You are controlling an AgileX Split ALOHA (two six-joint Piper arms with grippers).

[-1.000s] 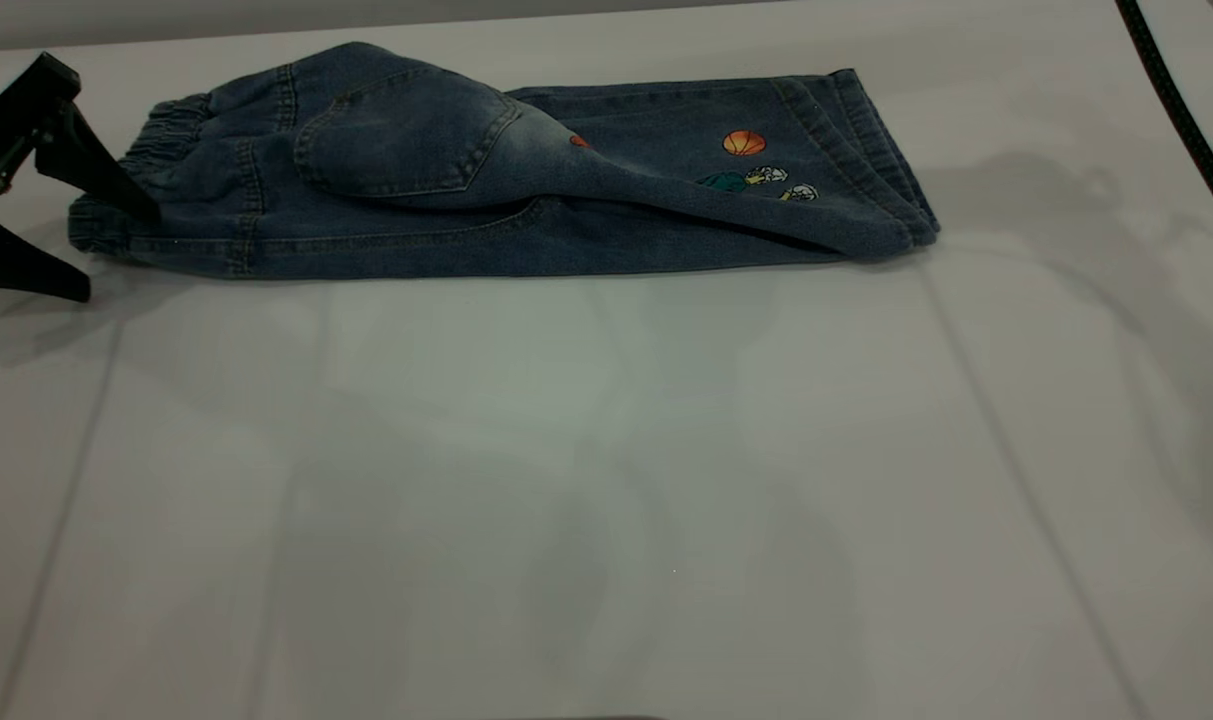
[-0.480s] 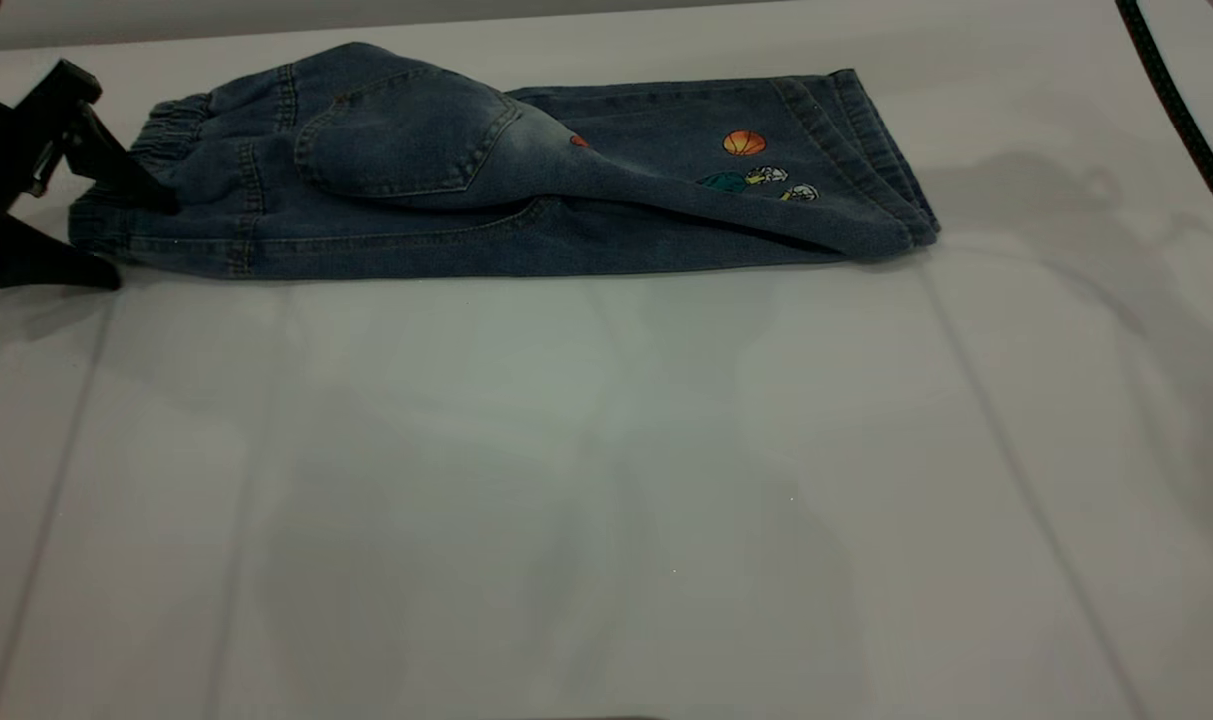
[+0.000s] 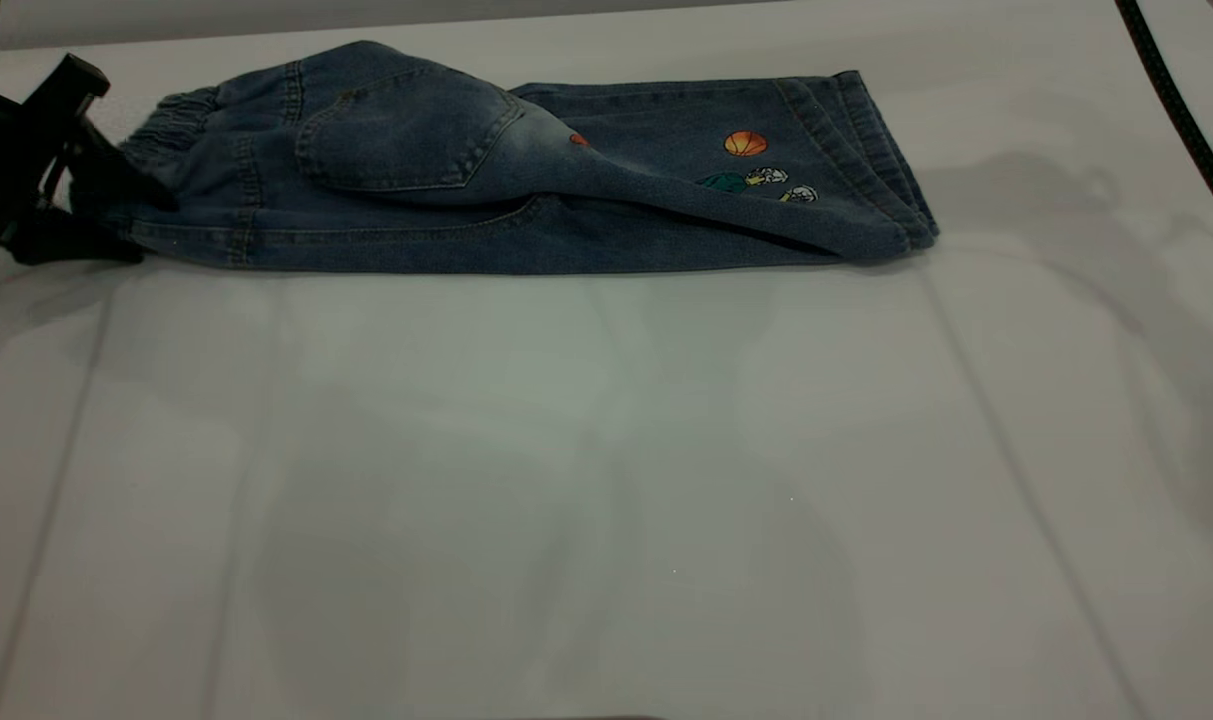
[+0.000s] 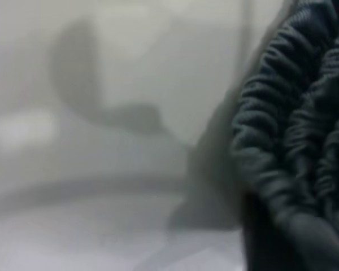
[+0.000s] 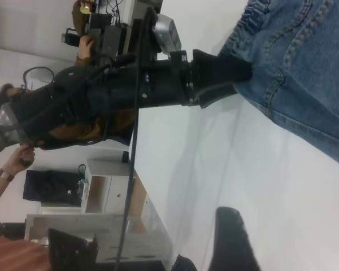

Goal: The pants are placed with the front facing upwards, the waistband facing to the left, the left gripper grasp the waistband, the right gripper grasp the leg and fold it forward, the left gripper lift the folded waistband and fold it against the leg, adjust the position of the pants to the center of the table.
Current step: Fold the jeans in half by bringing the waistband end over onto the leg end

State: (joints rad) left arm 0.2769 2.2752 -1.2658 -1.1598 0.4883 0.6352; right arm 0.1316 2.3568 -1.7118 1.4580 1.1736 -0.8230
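Your left gripper is closing on the waistband at the table's far left, to anchor the pants, already folded lengthwise, for folding toward the leg hems.

Person in an orange-brown top beyond the far edge, raised hand nearby, white open-shelf cabinet against the wall, black cable crossing one corner

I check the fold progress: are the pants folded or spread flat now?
Folded: the pants lie lengthwise, one leg stacked over the other.
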